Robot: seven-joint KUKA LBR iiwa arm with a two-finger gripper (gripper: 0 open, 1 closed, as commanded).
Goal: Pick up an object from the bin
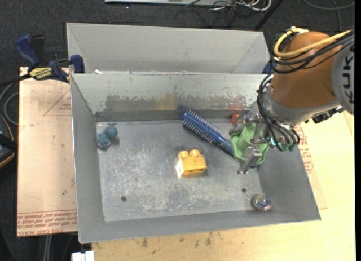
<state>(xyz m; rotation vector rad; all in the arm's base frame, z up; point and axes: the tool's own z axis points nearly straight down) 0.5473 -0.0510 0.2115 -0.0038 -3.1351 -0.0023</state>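
Observation:
My gripper (247, 163) hangs low at the right side of the bin, right over a green plastic thing (241, 141) that lies partly hidden beneath it. A blue hairbrush (202, 127) lies slanted just to the left, its handle end running in against the green thing. A yellow toy brick (190, 163) sits on the floor in the middle of the bin, well to the left of the gripper. Near the front right corner rests a small round metallic thing (261, 202).
A blue-grey lump (106, 136) lies at the far left by the bin's wall. A small red piece (236, 118) shows at the back wall above the green thing. The orange-covered arm fills the space over the bin's right rim.

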